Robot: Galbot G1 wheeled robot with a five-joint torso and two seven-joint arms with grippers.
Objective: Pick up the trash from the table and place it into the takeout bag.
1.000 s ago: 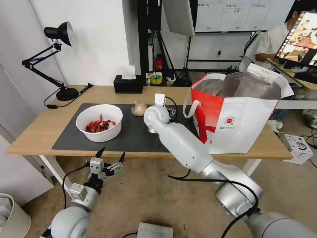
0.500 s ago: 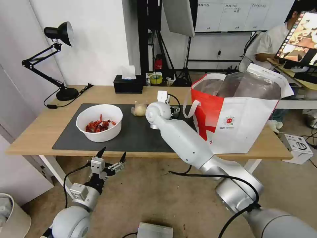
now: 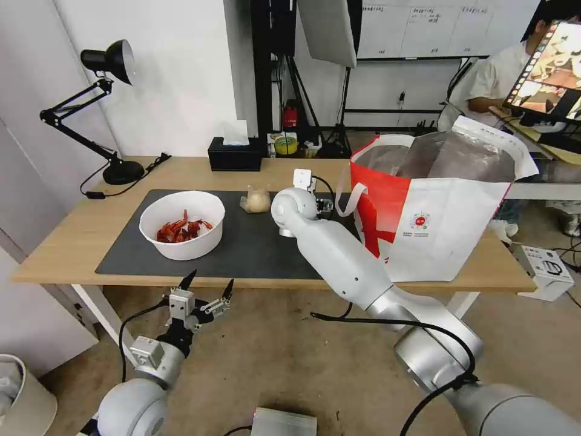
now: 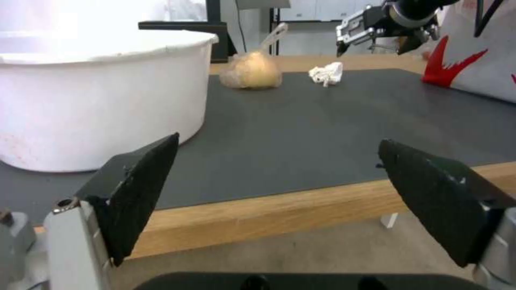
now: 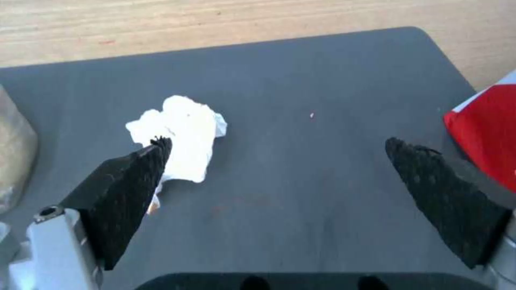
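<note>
Right wrist view: my right gripper (image 5: pixel 274 177) hangs spread above the mat (image 5: pixel 322 80), crumpled tissue (image 5: pixel 180 133) off-centre beside one finger. Pick pending: centre, descend. Left gripper (image 3: pixel 206 289) parked, spread, below the table (image 3: pixel 60 242) edge.

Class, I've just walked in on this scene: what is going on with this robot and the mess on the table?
The robot is clearing trash from the table into the takeout bag. Its right gripper hangs open above the mat, over the crumpled tissue, holding nothing. The left gripper waits open below the table's front edge. The bowl of red shells and the small bag of beige stuff sit on the mat, not yet collected.
</note>
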